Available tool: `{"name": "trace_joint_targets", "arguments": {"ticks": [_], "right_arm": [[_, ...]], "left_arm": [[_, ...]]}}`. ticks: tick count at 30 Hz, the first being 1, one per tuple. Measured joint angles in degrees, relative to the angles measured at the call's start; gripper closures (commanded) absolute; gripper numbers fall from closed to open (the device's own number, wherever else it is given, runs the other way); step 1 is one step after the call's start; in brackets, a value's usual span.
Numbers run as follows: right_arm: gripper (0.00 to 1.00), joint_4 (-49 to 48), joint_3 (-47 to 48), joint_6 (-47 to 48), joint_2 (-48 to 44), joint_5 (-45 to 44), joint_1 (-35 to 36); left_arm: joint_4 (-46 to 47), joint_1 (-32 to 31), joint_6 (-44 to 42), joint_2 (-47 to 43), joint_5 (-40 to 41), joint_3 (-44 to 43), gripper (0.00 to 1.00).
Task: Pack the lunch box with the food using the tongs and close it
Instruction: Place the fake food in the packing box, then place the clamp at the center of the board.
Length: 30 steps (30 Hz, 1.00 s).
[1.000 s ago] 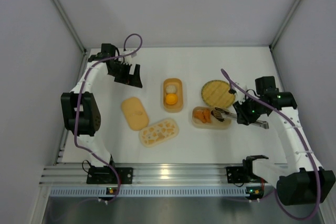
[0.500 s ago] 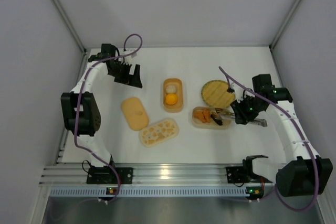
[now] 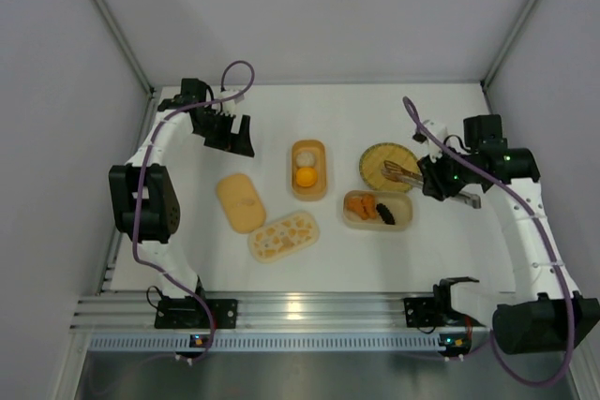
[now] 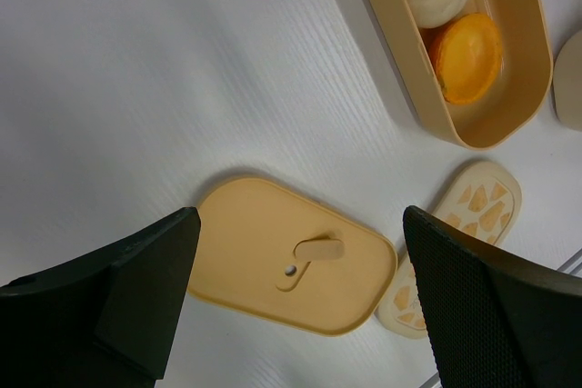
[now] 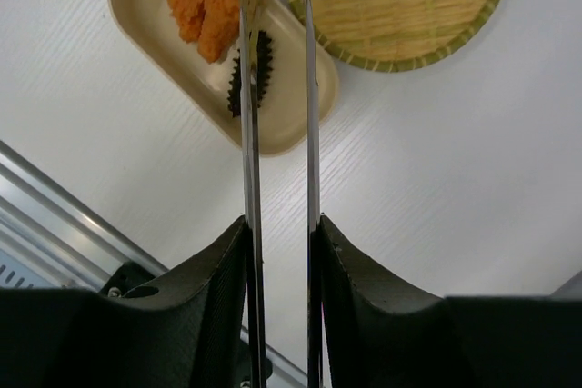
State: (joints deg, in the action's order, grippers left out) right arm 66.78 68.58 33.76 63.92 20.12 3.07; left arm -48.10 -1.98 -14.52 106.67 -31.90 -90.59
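Top external: fixed camera, high above and behind the arm bases (image 3: 187, 311), faced down and forward over the whole white table (image 3: 356, 119); the farthest and widest view. Left wrist: mounted on the left arm, looked steeply down at close range between the left fingers (image 4: 109, 288) onto the plain lid (image 4: 291, 265), patterned lid (image 4: 464, 215) and two-ball tray (image 4: 527, 88). Right wrist: looked down along the tongs (image 5: 306, 88), past the right fingers (image 5: 209, 297), close over the chunk tray (image 5: 277, 120) and woven plate (image 5: 400, 6). Both wrist patches also lay within the top view.
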Motion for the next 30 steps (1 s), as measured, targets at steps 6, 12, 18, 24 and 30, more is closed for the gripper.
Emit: {"name": "trace_joint_targets", "arguments": {"ticks": [6,12,18,24,30], "right_arm": [[0.7,-6.12,2.78,-6.82,4.59,1.25,-6.1],[0.71,-15.1,6.54,-13.11,21.09,-1.16,-14.25],[0.71,-21.51,7.74,-15.61,30.58,-5.73,-15.23],[0.68,-26.56,7.5,-17.38,36.0,-9.16,-15.32],[0.61,-30.18,4.11,-17.03,38.73,-10.91,-15.34]], "left_arm": [[0.13,0.0,0.0,0.0,0.26,0.0,0.02],[0.15,0.0,-0.02,0.0,1.57,-0.22,0.02],[0.48,0.0,0.7,0.0,2.19,-0.59,0.02],[1.09,0.0,1.09,0.0,2.36,-0.59,0.02],[0.92,0.0,-0.79,-0.02,2.4,1.4,0.02]]}}
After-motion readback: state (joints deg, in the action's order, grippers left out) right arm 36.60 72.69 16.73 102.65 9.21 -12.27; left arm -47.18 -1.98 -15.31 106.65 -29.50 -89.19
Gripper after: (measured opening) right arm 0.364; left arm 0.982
